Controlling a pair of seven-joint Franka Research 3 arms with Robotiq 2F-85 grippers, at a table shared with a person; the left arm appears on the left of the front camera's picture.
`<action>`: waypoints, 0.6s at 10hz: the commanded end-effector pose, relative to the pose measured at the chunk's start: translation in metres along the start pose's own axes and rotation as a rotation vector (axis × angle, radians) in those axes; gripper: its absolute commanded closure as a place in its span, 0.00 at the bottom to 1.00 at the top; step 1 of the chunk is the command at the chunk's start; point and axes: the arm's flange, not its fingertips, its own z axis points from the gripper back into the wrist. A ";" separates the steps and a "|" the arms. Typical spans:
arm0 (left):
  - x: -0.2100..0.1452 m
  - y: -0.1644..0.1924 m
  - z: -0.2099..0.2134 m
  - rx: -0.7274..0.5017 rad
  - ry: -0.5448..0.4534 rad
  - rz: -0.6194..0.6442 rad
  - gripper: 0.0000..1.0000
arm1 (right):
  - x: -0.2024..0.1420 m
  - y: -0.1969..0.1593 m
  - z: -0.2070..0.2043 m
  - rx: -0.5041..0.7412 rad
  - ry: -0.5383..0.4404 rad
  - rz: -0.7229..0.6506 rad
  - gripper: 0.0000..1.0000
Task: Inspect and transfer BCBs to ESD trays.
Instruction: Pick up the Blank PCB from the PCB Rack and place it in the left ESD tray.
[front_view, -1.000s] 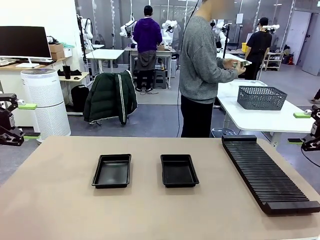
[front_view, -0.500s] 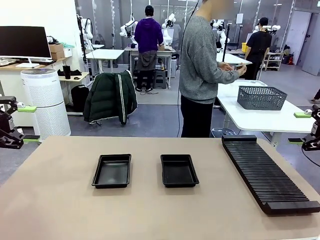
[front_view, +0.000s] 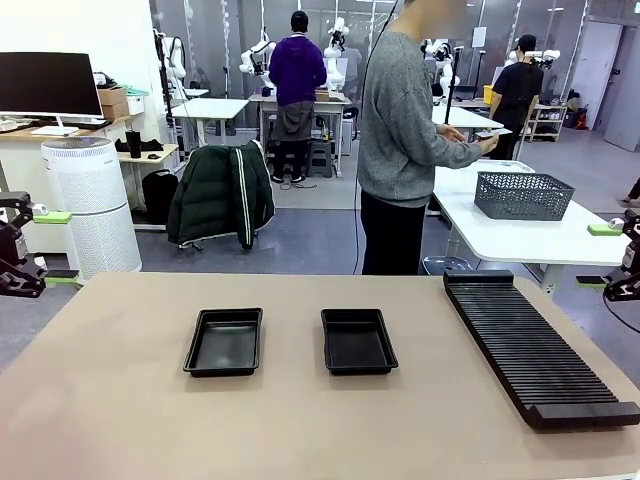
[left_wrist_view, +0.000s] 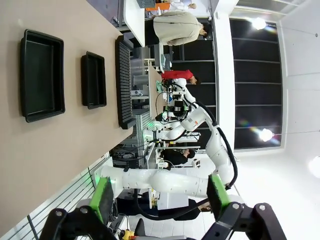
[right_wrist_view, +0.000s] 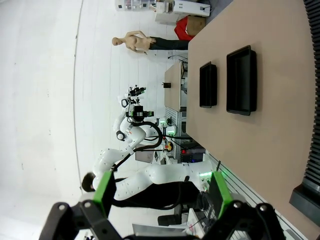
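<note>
Black and empty, one tray (front_view: 223, 342) lies on the worktop (front_view: 120, 420) nearer the left pincer (front_view: 60, 248). A second tray (front_view: 359, 341) lies about midway, and one rack (front_view: 540, 350) sits nearer the right pincer (front_view: 597, 256). Both pincers hang open off the worktop's ends. Far beyond them a person (front_view: 400, 130) holds what I judge to be one thin board (front_view: 492, 131).

Left wrist view: jaws wide, both trays well ahead.

Right wrist view: jaws wide, rack nearest, both trays beyond.

Judged step: waiting for a board. The next move calls for gripping it by its edges.

Black two-finger tools (left_wrist_view: 160, 196) (green pads (left_wrist_view: 103, 197)), white jointed arms (left_wrist_view: 165, 181)
</note>
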 end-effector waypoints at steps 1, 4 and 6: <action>-0.001 -0.001 0.001 0.003 -0.010 0.002 0.00 | 0.004 0.003 0.001 0.005 -0.008 -0.008 0.00; 0.002 -0.004 0.002 -0.001 -0.009 0.000 0.00 | 0.005 0.008 0.000 0.022 0.007 0.009 0.00; 0.004 -0.004 0.004 -0.012 0.007 -0.029 0.00 | 0.004 0.010 0.000 0.048 0.049 0.029 0.00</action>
